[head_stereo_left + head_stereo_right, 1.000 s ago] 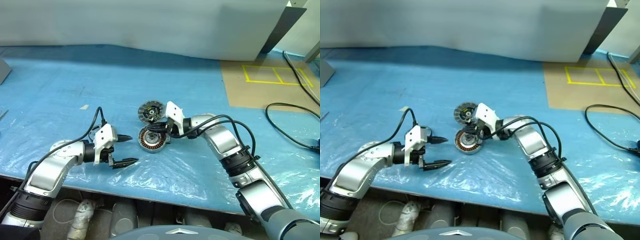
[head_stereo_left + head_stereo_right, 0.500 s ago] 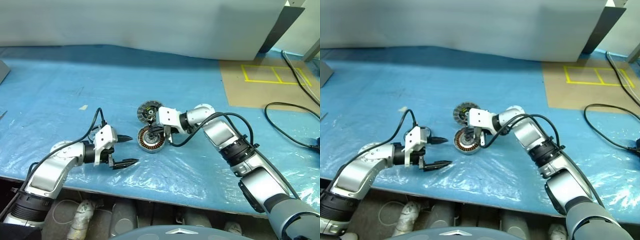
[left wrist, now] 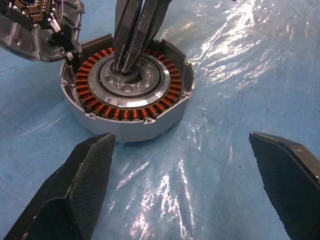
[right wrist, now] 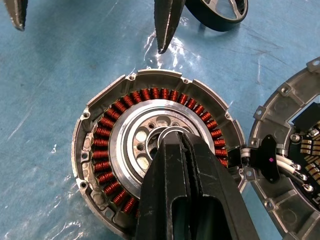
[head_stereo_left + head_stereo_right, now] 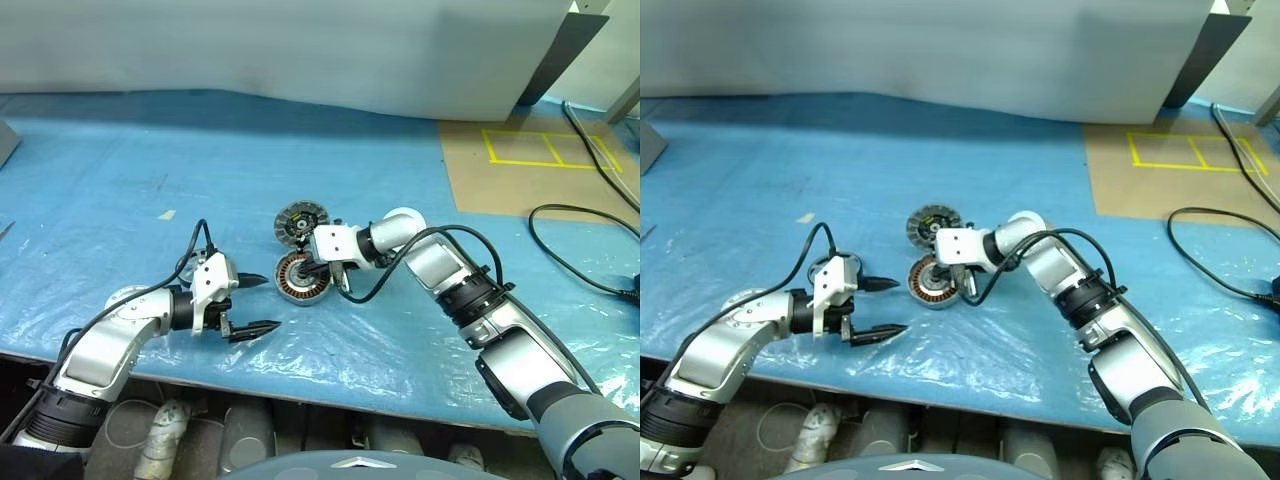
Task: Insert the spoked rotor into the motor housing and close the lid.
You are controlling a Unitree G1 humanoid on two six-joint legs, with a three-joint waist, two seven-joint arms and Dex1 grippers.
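Progress looks slight. The motor housing [image 5: 302, 277] sits open side up at the middle of the counter [image 5: 450, 120], its ring of copper windings bare around a silver centre plate with a small hub. The lid [image 5: 298, 220] lies just beyond it on the far side, inner face up, so nothing has been closed. White wires and a small black connector run between the two where their rims meet. The right end effector [image 3: 126, 65] reaches in from the right, its fingers pressed together with nothing pinched between them. Its tips are set down into the housing's hub, as if steadying or testing the seat. A dark-rimmed wheel with pale spokes, which I take to be the spoked rotor [image 4: 216, 20], lies on the counter to the left, just beyond the left end effector [image 5: 268, 302] and well apart from the housing. That end effector hovers near and left of the housing with its fingers spread wide and empty. By this reading the rotor is not yet inserted. Fetching it, seating it inside the windings and turning the lid over onto the housing are all left to do.
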